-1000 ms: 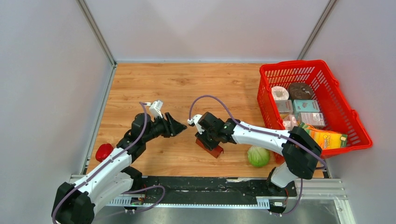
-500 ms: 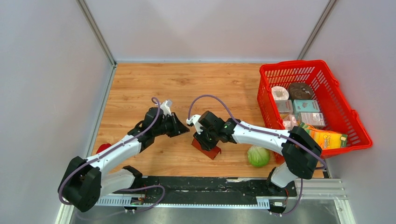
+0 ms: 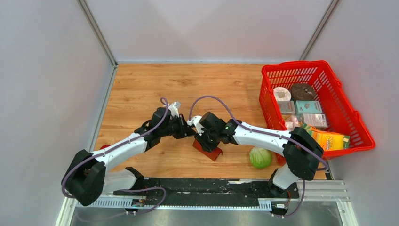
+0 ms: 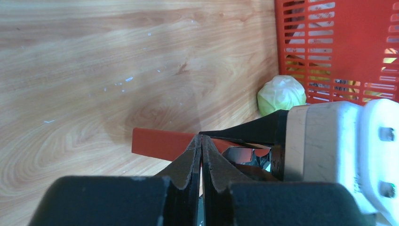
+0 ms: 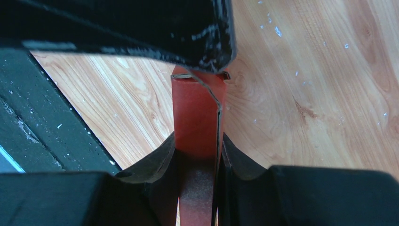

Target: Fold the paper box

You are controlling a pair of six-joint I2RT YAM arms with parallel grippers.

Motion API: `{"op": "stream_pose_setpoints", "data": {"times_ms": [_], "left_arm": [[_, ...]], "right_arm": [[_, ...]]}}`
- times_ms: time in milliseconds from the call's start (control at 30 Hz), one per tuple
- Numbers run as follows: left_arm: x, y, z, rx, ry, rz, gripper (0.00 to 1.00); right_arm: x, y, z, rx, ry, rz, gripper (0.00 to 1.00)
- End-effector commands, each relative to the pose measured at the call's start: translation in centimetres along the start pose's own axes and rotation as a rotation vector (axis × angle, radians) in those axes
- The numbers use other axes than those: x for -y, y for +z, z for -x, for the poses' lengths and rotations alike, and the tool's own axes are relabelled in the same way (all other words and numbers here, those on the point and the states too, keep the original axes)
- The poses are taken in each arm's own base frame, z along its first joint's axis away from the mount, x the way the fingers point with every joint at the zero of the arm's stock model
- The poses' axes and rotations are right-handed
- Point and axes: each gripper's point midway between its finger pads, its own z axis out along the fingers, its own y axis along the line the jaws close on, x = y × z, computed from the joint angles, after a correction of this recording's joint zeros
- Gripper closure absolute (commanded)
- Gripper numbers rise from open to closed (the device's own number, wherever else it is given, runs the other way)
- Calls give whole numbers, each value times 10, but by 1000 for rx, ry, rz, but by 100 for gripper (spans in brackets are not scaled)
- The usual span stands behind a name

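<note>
Cardboard fills the right jaws, closed tight on the paper box (image 3: 208,153) at the near middle of the bench (image 3: 141,89). The left jaws are pressed together, empty, tips at the box's edge; half a second ago they hung further left. A cabbage (image 3: 260,157) lies near on its right, the red basket (image 3: 349,117) beyond.

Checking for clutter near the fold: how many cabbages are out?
1. The cabbage lies on the table right of the paper box, near the basket. More could be hidden inside the basket.
</note>
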Motion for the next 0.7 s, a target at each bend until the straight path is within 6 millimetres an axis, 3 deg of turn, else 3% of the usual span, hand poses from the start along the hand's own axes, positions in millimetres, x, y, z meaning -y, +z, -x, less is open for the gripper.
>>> {"op": "stream_pose_setpoints", "data": {"times_ms": [0,300,500,667], "left_arm": [[28,4,7,8,33,-77,91],[25,-3,-1,33,70,-43,89],[18,-11,4,88,113,-17,67],[29,-18,11,124,188,-57,65]], "right_arm": [[4,3,17,42,-18,-19,82],[6,5,14,35,-15,-27,82],[5,6,12,30,-15,-18,82],[4,7,11,28,-15,-9,82]]}}
